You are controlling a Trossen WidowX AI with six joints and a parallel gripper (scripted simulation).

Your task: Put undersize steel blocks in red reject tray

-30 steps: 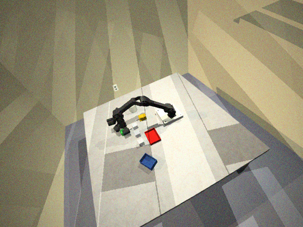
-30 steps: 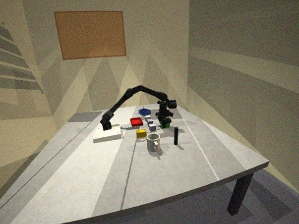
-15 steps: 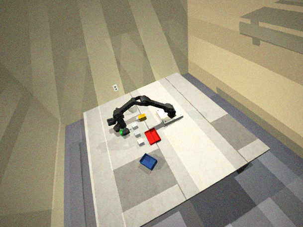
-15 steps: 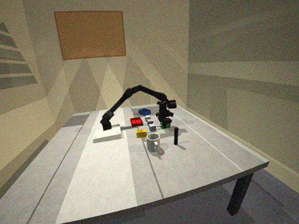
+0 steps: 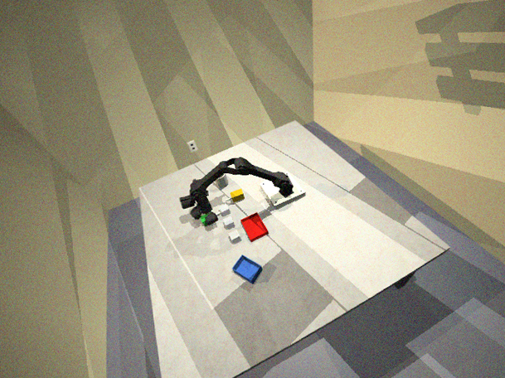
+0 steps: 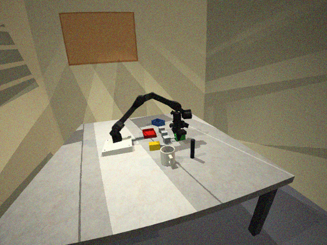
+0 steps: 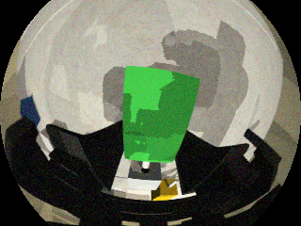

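"Where was our green gauge?" 
"Our pincer (image 5: pixel 205 219) (image 6: pixel 180 137) had it. The two fingers were about half open, shut tight on the green gauge (image 5: pixel 203 219) (image 6: pixel 181 137) (image 7: pixel 157 115), just beside the blocks."

"And where were the steel blocks?" 
"We saw three in a row on the surface (image 5: pixel 314 227) (image 6: pixel 144 187): a near block (image 5: pixel 224 210) (image 6: pixel 166 139), a middle block (image 5: pixel 227 222) (image 6: pixel 164 133) and a far block (image 5: pixel 234 236) (image 6: pixel 161 129), close to the red tray (image 5: pixel 255 227) (image 6: pixel 149 132)."

"Had we put any bad ones in the tray?" 
"No, we saw no block in it."

"So what was done?" 
"We had picked up the gauge. We couldn't tell if we had tried any holes."

"What was left?" 
"We thought we had to finish testing, move any bad blocks to the tray, put the gauge down and back away."
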